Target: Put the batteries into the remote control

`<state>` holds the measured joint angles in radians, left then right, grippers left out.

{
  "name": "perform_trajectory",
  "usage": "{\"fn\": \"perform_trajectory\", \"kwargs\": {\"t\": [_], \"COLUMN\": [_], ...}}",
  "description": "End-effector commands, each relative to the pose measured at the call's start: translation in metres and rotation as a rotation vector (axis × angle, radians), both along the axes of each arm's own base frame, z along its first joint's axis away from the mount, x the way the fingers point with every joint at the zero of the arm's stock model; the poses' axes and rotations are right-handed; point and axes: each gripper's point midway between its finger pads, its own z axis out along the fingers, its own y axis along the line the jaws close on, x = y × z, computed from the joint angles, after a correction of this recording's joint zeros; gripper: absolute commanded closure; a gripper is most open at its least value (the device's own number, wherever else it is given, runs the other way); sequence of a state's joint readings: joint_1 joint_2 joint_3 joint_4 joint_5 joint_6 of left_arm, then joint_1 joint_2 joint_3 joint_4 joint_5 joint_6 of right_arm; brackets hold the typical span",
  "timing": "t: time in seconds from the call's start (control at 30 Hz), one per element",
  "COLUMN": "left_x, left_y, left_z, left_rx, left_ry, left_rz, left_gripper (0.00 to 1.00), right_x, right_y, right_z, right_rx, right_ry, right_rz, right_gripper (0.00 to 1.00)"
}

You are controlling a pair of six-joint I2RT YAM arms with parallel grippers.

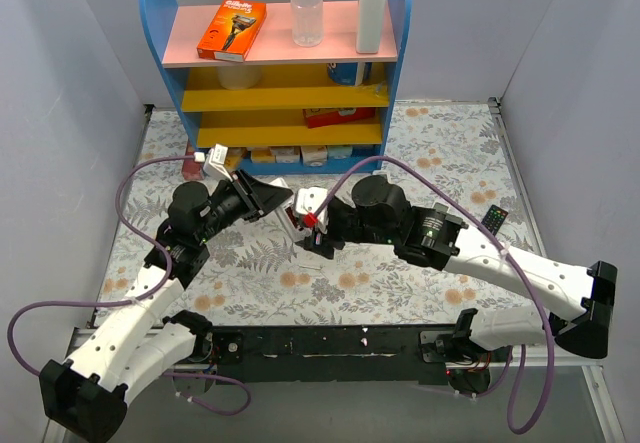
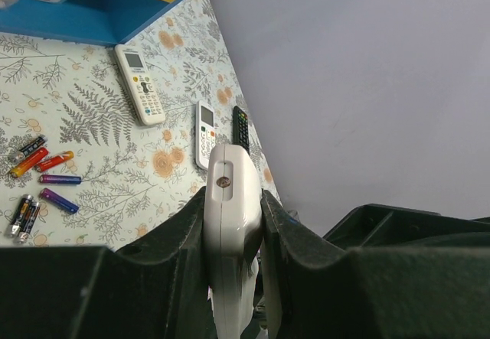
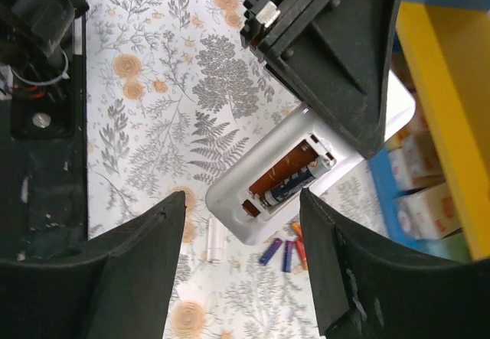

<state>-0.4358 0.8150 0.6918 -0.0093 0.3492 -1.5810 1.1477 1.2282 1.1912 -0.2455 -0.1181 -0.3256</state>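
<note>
Jaws of the left gripper (image 2: 232,201) clamped the remote control (image 2: 230,171) by its front and back faces, aloft mid-scene. The right gripper (image 3: 239,205) stood with jaws apart over its open bay, only one battery seated. Light, stiff and probably slick, it suited a front-to-back grip clear of the bay.

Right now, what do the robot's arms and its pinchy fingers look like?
The left arm and right arm both have smooth white shells with chunky black joints. A thin purple cable loops along each one. The left gripper and right gripper each have two broad, matte black fingers shaped like wedges.
</note>
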Motion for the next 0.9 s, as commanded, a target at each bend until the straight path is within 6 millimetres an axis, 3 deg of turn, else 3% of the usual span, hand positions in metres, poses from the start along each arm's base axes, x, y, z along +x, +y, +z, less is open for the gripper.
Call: {"fn": "perform_trajectory", "kwargs": {"t": [0.0,0.1,0.3,0.5,0.87], "left_x": [-0.007,-0.01,-0.017,-0.019,-0.028], "left_y": [-0.005,-0.006,-0.011,-0.017,-0.02], "left_z": [0.001,-0.003,-0.004,0.009,0.01], "left_rx": [0.032,0.034,0.025,0.013,0.002], "left_ry": [-0.01,-0.018,-0.023,-0.058,-0.056], "left_rz": [-0.057,-0.075,-0.125,-0.169,-0.217], "left_gripper": [1.0,1.0,1.0,1.0,1.0], "right_x": [-0.005,-0.008,-0.006,0.0,0.013], "right_y": [-0.01,-0.012,-0.011,-0.009,-0.004], "right_z": [0.026,0.029,0.026,0.026,0.028], "right_rx": [0.019,0.033,-0.007,-0.029,-0.042], "right_ry": [-0.18,-0.192,-0.22,-0.231,-0.264], "right_rz": [0.092,0.115,0.134,0.124,0.102], "right_gripper": [0.37,0.46,0.53,0.63,0.64]}}
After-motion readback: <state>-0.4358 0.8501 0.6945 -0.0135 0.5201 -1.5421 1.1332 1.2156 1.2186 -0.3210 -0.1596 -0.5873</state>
